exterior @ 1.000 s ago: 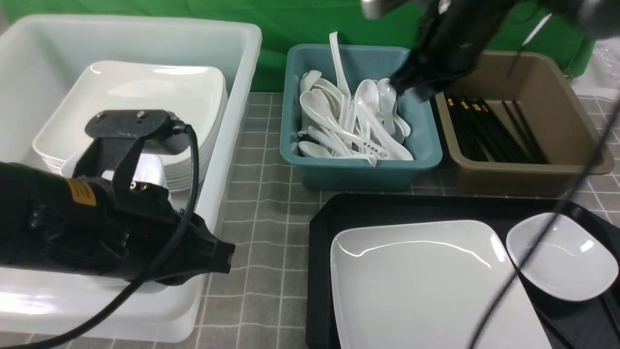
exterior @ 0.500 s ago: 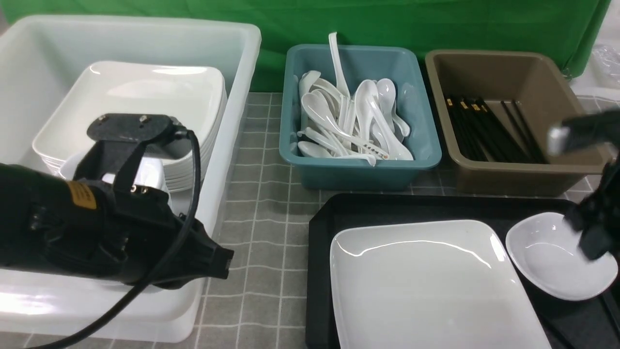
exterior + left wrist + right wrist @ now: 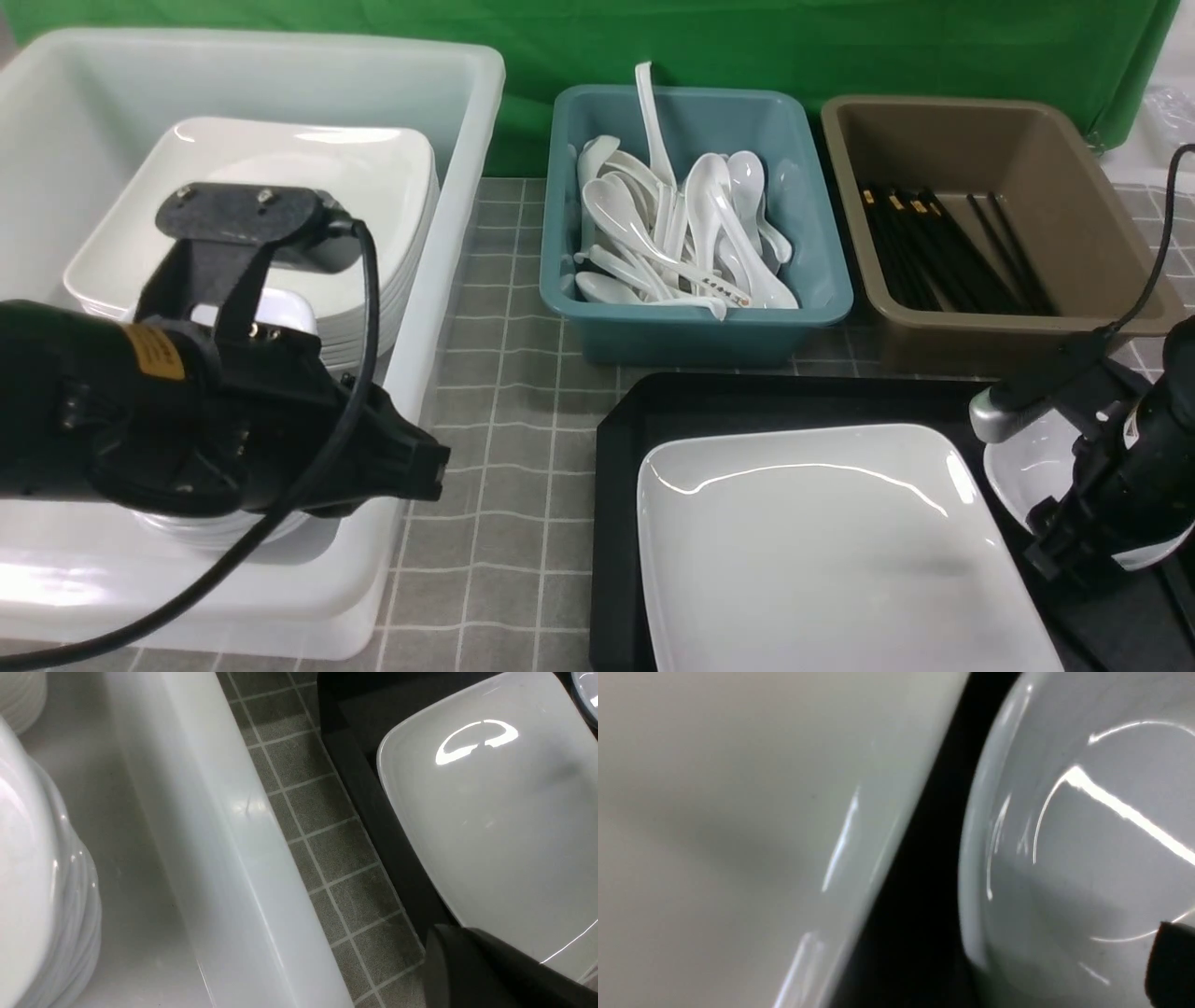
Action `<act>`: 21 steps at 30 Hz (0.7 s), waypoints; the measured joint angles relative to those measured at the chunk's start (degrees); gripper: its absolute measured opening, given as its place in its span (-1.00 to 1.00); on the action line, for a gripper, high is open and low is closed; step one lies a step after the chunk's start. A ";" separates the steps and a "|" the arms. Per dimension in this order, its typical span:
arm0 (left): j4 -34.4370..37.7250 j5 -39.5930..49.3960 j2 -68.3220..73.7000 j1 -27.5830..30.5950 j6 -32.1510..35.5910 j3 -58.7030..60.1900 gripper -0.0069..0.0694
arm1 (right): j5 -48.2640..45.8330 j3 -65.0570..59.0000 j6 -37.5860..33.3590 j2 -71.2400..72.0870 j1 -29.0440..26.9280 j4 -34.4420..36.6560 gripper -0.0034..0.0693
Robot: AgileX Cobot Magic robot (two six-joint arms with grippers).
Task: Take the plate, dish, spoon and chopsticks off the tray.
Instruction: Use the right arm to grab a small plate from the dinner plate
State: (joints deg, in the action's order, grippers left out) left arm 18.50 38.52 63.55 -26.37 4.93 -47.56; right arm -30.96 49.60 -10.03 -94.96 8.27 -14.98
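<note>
Front view: right gripper [image 3: 1055,555] hangs low over the dish [image 3: 1022,471] at the tray's [image 3: 794,397] far right corner; left gripper [image 3: 428,471] idles off-tray. Left jaws shut, empty; right jaws open, can't tell how far or whether they're moving. Left wrist: plate [image 3: 490,812] mid-tray. Right wrist: straddle the dish rim, pinch gently, it looks slick.

Left gripper [image 3: 428,469] tilts partway down, pointing inward; right gripper [image 3: 1053,553] angles steeply downward.

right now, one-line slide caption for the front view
Right gripper at the dish on the tray beside the plate; spoon in teal bin, chopsticks in brown bin.
</note>
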 joint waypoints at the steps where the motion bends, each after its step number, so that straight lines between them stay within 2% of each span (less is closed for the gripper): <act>1: -0.02 0.00 0.00 0.00 0.00 0.00 -0.80 | 0.24 -0.06 0.53 -0.35 0.00 -0.38 0.49; 2: -0.02 0.00 0.00 0.00 0.00 0.00 -0.80 | 0.29 -0.06 0.55 -0.41 0.00 -0.52 0.47; 3: -0.02 0.00 0.00 0.00 0.00 0.00 -0.80 | 0.36 -0.06 1.04 -0.80 0.00 -0.75 0.22; 5: -0.02 0.00 0.00 0.00 0.00 0.00 -0.80 | 1.34 -0.06 1.00 -0.93 0.26 -1.03 -0.12; 8: -0.02 0.00 0.00 0.00 0.12 0.00 -0.80 | 2.32 0.26 1.06 -0.55 0.69 -1.40 -0.41; 12: -0.23 0.00 0.00 0.00 0.27 0.00 -0.80 | 1.36 0.38 0.99 0.56 1.84 -2.35 -0.42; 17: -0.24 0.00 0.00 0.00 -0.04 0.00 -0.80 | -1.13 0.27 1.38 7.34 6.26 -2.02 -0.71; 21: -0.36 0.00 0.00 0.00 -1.95 0.00 -0.80 | -3.53 0.14 3.20 13.68 7.47 -0.43 -0.72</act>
State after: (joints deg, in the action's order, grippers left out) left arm 18.14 38.52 63.55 -26.37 2.99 -47.56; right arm -34.49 49.74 -6.83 -81.28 15.75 -15.42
